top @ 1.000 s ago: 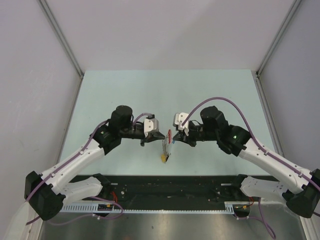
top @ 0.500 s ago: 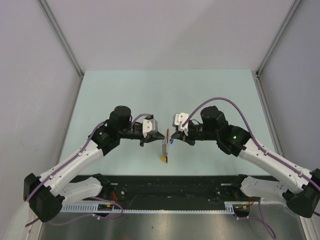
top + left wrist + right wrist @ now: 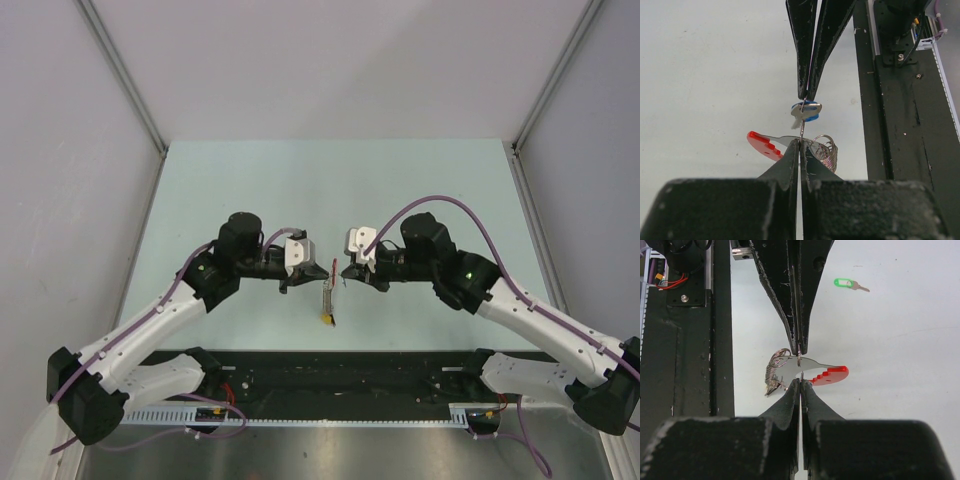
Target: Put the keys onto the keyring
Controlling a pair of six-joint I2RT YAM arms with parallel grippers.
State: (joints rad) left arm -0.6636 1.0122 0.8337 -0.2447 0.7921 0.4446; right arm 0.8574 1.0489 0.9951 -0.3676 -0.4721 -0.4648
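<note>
My two grippers meet tip to tip above the middle of the table. The left gripper (image 3: pixel 801 142) is shut on the thin wire ring of the keyring (image 3: pixel 805 364). That is a grey metal body with a curved red piece (image 3: pixel 762 144) and a coil of rings (image 3: pixel 826 150). A yellow-capped end (image 3: pixel 327 318) dangles below. The right gripper (image 3: pixel 800 381) is shut, and the blue-capped key (image 3: pixel 806 110) sits at its tips, against the ring wire. My own fingers hide the blue key in the right wrist view. A green-capped key (image 3: pixel 846 284) lies loose on the table.
A black rail with cabling (image 3: pixel 340 375) runs along the near edge, close beneath both arms. Grey walls with metal frame posts (image 3: pixel 130 90) close in the pale green table (image 3: pixel 330 180) at the sides and back.
The two grippers have hardly moved, and their tips still nearly touch. The blue key, visible between them before, is now mostly covered from above. The dangling bunch has barely shifted.
</note>
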